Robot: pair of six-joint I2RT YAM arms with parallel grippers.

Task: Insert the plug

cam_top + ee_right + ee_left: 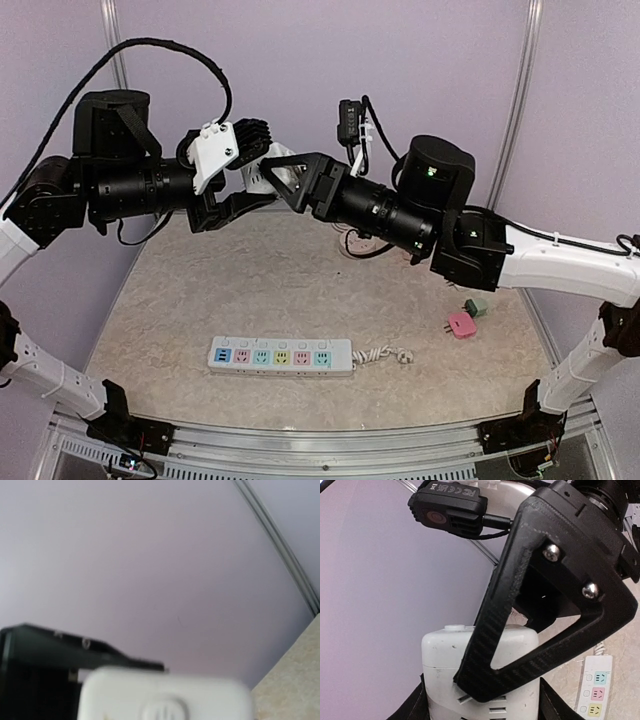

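A white plug (262,176) hangs in the air at the back, between my two grippers. In the left wrist view the plug (445,660) sits between my left gripper's (480,705) dark fingers, which press on its sides. My right gripper (285,182) meets it from the right; one of its black triangular fingers (520,630) lies flat across the plug's face, and its other finger is hidden. The right wrist view shows the plug (165,695) blurred and very near. The white power strip (280,356) with coloured sockets lies on the table below; it also shows in the left wrist view (596,690).
A pink plug (461,324) and a green plug (477,307) lie at the right of the table. The strip's coiled white cord (390,354) trails from its right end. A camera (349,120) sits on my right arm near the wrist.
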